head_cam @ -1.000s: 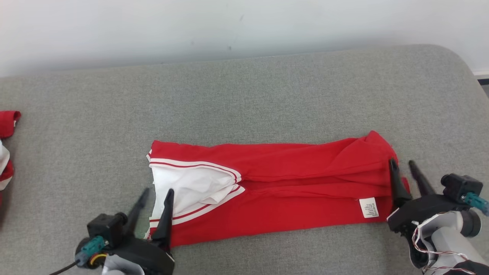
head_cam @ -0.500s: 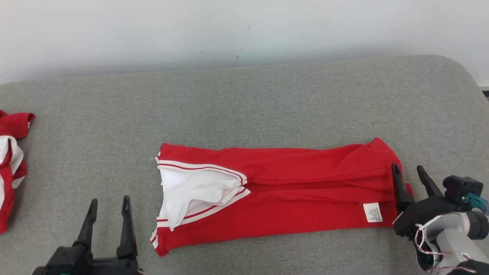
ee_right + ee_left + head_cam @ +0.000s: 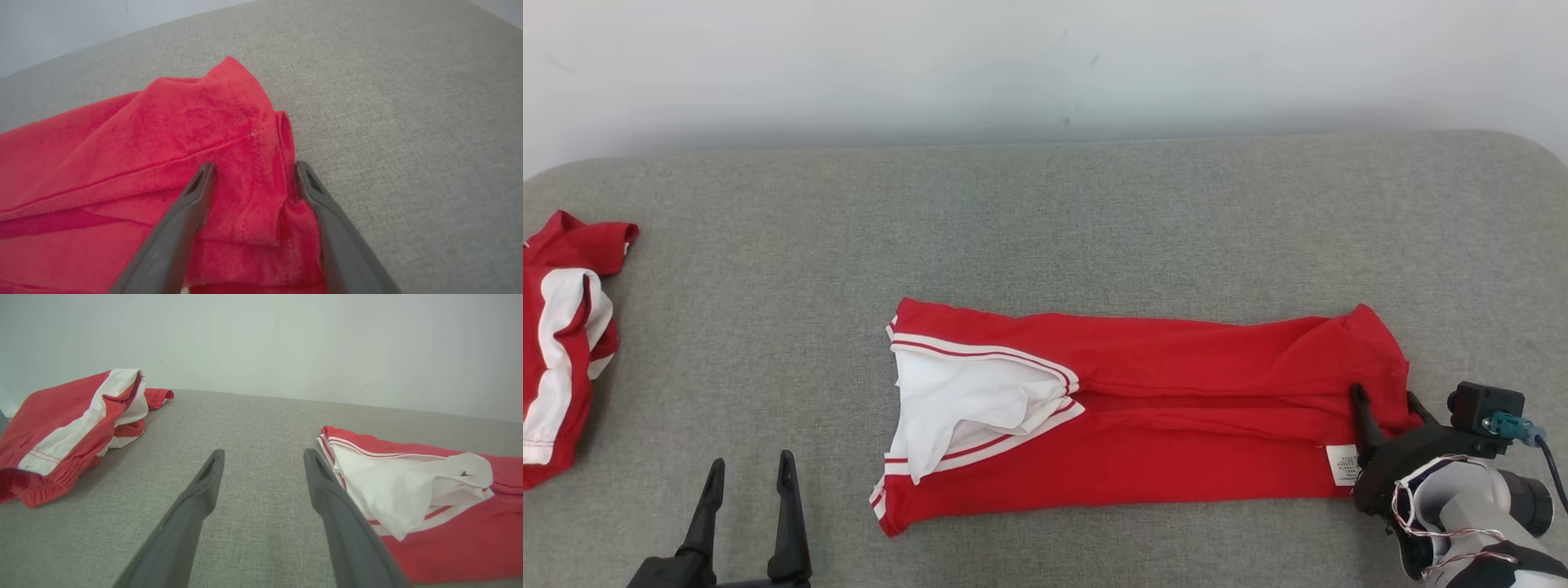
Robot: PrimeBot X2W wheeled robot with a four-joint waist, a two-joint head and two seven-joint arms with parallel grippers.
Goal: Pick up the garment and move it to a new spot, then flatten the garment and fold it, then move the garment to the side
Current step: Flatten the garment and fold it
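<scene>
Grey fabric covers the worktop (image 3: 1045,220). A red garment (image 3: 1176,408) lies flat on it, folded into a long band, with a white panel (image 3: 956,400) showing at its left end. Well left of the garment sits a crumpled red-and-white heap (image 3: 564,343). Near the garment's lower-left corner, and apart from it, the left end effector (image 3: 752,460) has its fingers spread wide with nothing between them. At the garment's right end, the right end effector (image 3: 1383,394) straddles the folded edge, fingers apart and not clamped. A white label (image 3: 1342,464) lies just beside it.
</scene>
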